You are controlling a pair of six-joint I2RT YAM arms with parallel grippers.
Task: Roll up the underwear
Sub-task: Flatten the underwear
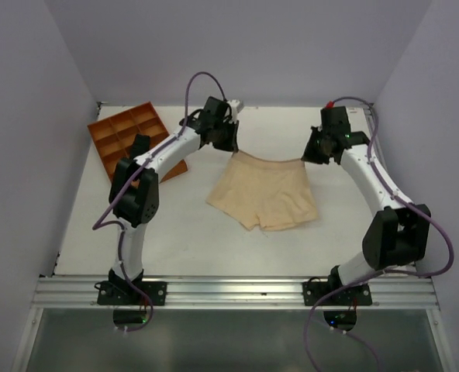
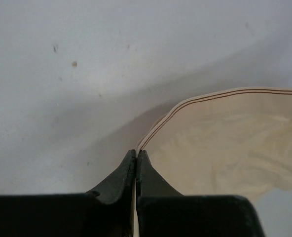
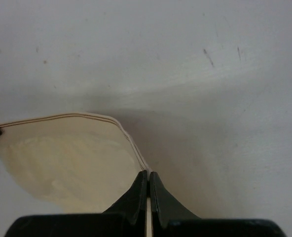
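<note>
Counter (image 1: 175, 232) space is mostly bare, and two arms reach over it from the near edge. One pair of beige underwear (image 1: 264, 194) lies around the middle, leg openings toward the near edge and waistband toward the far edge. The waistband is drawn taut between its two corners, probably to flatten the cloth so it can be rolled evenly. One orange tray (image 1: 125, 132) with compartments sits at the far left corner, apart from the work. The left fingers (image 2: 134, 160) are clenched on the left waistband corner, and the right fingers (image 3: 147, 178) are clenched on the right corner, one grip each.
</note>
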